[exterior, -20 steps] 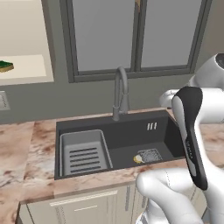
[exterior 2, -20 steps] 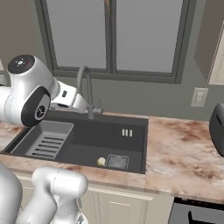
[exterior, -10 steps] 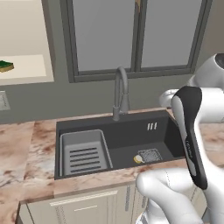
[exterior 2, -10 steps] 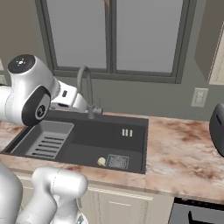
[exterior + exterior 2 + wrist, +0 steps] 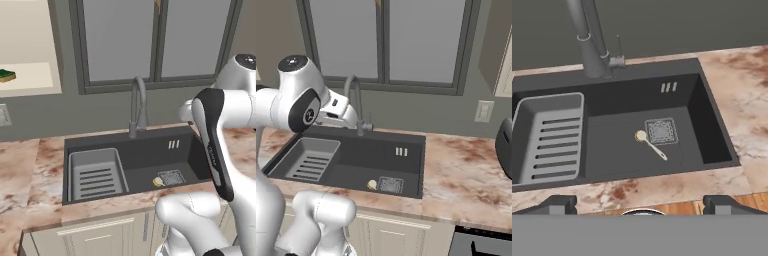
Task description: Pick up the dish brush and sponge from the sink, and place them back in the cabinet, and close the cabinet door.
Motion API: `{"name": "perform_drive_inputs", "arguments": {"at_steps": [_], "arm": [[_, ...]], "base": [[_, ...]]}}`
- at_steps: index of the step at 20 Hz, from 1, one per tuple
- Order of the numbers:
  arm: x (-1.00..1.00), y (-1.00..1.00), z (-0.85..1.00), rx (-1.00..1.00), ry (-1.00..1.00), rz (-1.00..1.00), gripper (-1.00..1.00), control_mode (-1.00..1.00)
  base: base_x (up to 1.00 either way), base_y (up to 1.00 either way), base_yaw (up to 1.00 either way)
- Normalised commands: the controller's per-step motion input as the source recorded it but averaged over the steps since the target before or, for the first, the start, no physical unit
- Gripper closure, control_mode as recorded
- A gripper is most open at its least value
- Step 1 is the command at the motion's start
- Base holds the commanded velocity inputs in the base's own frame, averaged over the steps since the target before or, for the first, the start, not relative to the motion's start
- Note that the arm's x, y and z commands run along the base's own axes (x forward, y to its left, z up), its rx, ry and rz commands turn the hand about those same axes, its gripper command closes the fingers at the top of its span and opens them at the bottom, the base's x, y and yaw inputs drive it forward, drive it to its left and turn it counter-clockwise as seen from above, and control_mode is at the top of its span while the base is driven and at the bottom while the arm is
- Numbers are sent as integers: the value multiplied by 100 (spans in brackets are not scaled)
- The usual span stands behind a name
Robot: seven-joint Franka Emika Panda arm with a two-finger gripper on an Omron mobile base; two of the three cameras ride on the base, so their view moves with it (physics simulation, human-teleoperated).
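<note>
Step in hand: sponge looks done, brush pending. The small flat sponge, dark green over a yellow base (image 5: 6, 75), lies on the pale cream shelf of the open taupe wall cabinet (image 5: 30, 82) at the upper left of the left base view. The cabinet door cannot be made out.

The tiny dish brush, pale cream rounded end on a thin pale handle (image 5: 650, 143), lies flat on the floor of the wide charcoal-black sink basin (image 5: 712, 125), centre of the hand view, its round end just beside the grey square mesh drain cover (image 5: 660, 131).

The two-finger gripper (image 5: 639, 204) hangs high above the basin at the bottom edge of the hand view, dark tips set wide apart, nothing between them.

Next move, as judged: descend over the handle, align jaws across it, close narrow. The handle is slim and low-lying; a shallow pinch may slip.

Light grey ribbed drainer tray (image 5: 547, 135) at left; grey arched matte faucet (image 5: 589, 42) at top. Counter is mottled pinkish-brown marble (image 5: 742, 85).
</note>
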Motion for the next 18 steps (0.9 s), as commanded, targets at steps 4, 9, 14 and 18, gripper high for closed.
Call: {"name": "perform_drive_inputs", "arguments": {"at_steps": [4,9,14,18], "arm": [[11,0,-26,0,6,0,-100,-100],[9,-1,-37,0,0,0,-100,-100],[17,0,-46,0,0,0,-100,-100],[22,0,-41,0,0,0,-100,-100]], "base": [[0,0,0],[0,0,0],[0,0,0],[0,0,0]]}}
